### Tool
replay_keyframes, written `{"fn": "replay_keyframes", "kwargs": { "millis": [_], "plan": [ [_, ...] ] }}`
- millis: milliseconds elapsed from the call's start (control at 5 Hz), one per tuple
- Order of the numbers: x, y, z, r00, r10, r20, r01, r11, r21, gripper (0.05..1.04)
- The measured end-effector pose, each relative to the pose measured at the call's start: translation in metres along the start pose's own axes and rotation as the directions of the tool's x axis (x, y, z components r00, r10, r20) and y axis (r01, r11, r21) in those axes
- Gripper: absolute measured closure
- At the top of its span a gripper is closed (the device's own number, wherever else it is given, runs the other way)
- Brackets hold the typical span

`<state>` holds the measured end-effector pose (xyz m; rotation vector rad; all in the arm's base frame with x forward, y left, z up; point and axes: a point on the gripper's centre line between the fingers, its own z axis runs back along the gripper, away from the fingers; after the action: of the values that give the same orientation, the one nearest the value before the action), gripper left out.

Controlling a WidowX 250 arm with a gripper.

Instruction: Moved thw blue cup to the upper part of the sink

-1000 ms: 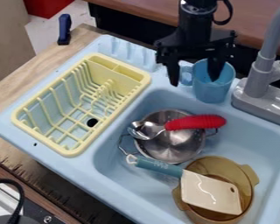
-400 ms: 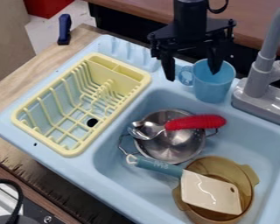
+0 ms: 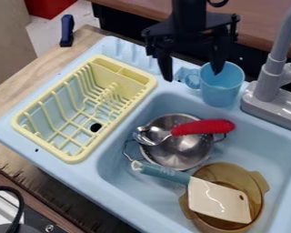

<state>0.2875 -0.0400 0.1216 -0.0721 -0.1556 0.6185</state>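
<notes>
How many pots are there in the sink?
2. A shiny metal pot sits in the middle of the sink, under a red-handled spoon. A see-through brown pot is near the picture's bottom right.

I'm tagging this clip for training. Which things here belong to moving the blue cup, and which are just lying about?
For the job:
blue cup
sink
gripper, fingers apart

Just lying about:
yellow dish rack
metal pot
red-handled spoon
amber pot
teal-handled tool with a white blade
</notes>
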Motion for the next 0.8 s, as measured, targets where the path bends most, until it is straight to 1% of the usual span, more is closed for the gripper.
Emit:
{"fn": "replay_keyframes", "kwargs": {
  "millis": [200, 400, 600, 800],
  "plan": [
    [-0.022, 0.000, -0.002, 0.994, -0.103, -0.029, 0.103, 0.995, -0.002, 0.087],
    [-0.033, -0.002, 0.000, 0.985, -0.171, -0.030, 0.172, 0.985, 0.008, 0.087],
    [-0.032, 0.008, 0.006, 0.970, -0.237, 0.054, 0.232, 0.969, 0.078, 0.087],
    [-0.022, 0.026, 0.009, 0.957, -0.266, 0.115, 0.252, 0.960, 0.125, 0.087]
  ]
}}
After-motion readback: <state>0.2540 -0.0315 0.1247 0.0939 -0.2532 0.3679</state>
